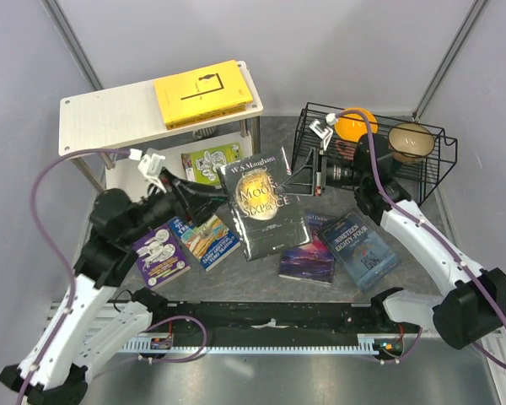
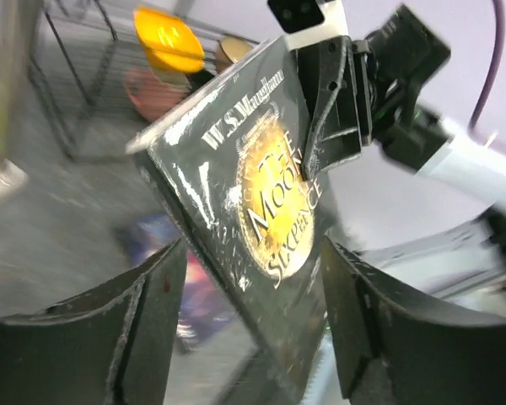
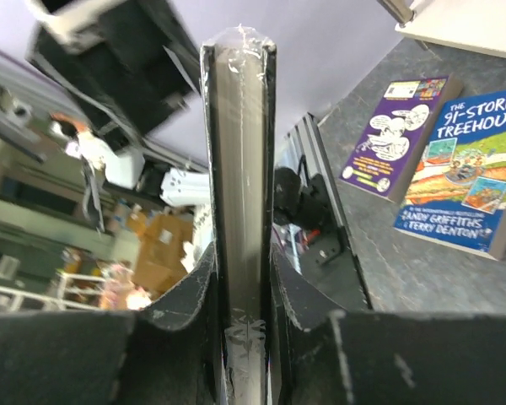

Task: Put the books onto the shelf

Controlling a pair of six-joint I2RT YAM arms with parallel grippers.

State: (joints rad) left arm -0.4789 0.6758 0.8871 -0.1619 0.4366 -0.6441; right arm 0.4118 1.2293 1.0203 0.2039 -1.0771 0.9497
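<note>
A black-and-gold book (image 1: 263,211) (image 2: 261,194) hangs tilted above the table between both arms. My right gripper (image 1: 299,179) (image 3: 241,253) is shut on its edge (image 3: 240,169). My left gripper (image 1: 209,196) (image 2: 253,245) stands open around the opposite edge, its fingers apart from the cover. The pale shelf (image 1: 118,114) at the back left carries a yellow book (image 1: 204,91) on top and a lime-green one (image 1: 211,160) on its lower board. On the table lie a purple book (image 1: 160,253) (image 3: 392,135), a Treehouse book (image 1: 209,240) (image 3: 468,177), a galaxy book (image 1: 308,257) and a blue book (image 1: 367,245).
A black wire rack (image 1: 371,143) at the back right holds an orange bowl (image 1: 356,125) and a brown bowl (image 1: 410,142), just behind my right gripper. A black rail (image 1: 270,325) runs along the near edge between the arm bases.
</note>
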